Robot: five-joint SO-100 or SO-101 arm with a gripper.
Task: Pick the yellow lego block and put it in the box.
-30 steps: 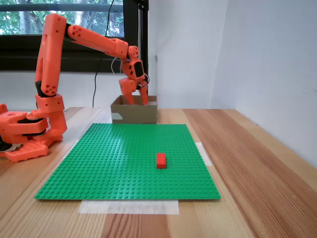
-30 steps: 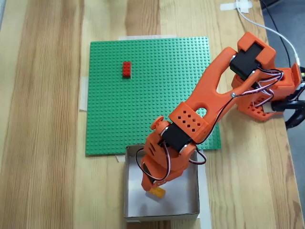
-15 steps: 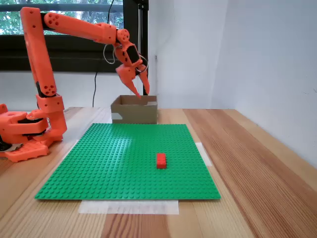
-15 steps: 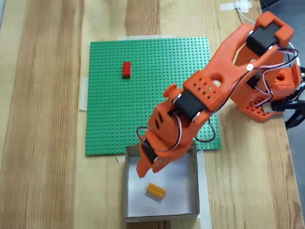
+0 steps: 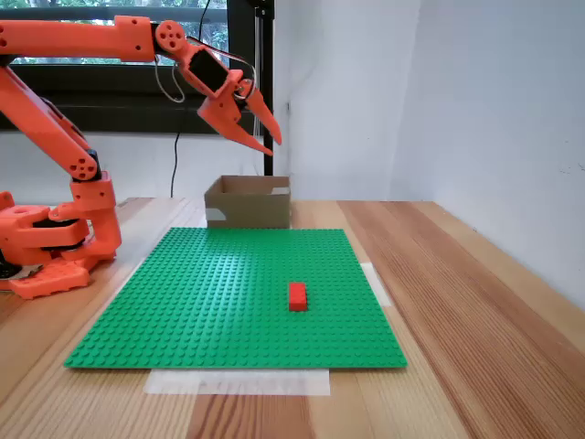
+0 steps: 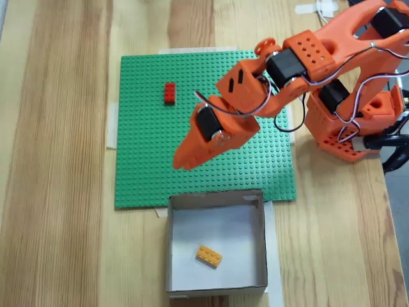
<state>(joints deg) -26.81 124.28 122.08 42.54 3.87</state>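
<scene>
The tiny yellow-orange plastic brick (image 6: 209, 256) lies flat inside the low brown cardboard box (image 6: 261, 238). My orange pincer (image 5: 271, 141) hangs high above the green studded baseplate (image 6: 147, 160), fingers slightly apart, holding nothing.

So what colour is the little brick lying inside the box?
Yellow-orange. The lego block on the box's pale floor shows best in the fixed view from above.

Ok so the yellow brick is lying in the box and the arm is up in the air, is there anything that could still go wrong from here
Little seems at stake. The yellow lego block lies inside the box, and the tool hangs high above the green baseplate. One risk: if the arm drops low while folding home, it might clip the red brick. Another: the box looks light, so a stray swing could shove it.
</scene>
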